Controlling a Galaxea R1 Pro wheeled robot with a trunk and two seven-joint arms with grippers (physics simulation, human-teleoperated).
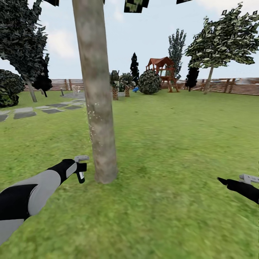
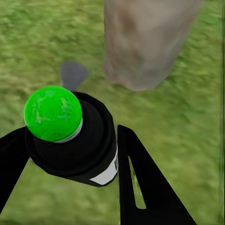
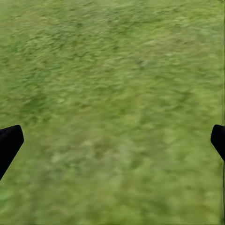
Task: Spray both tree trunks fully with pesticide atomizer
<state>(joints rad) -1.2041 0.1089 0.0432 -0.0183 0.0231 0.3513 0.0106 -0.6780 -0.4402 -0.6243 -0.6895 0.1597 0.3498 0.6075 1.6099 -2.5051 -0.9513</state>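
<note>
A thick grey-brown tree trunk (image 1: 97,108) rises from the lawn just left of centre, with small white specks on its bark at mid height. My left gripper (image 1: 81,169) is shut on the pesticide atomizer (image 1: 82,175), held low beside the trunk's base. In the left wrist view the atomizer (image 2: 52,112) is a black can with a round bright green top, clamped between my two black fingers (image 2: 140,178), and the trunk's flared base (image 2: 140,47) stands close ahead. A second tree (image 1: 208,81) with a pale green crown stands far right by the fence. My right gripper (image 1: 225,181) (image 3: 112,140) hangs open over bare grass.
Grey stepping stones (image 1: 25,114) lie at the left. A wooden playset (image 1: 163,72), a round shrub (image 1: 149,82) and short palms (image 1: 115,90) stand at the back before the slatted fence (image 1: 230,86). Open lawn spreads to the right of the trunk.
</note>
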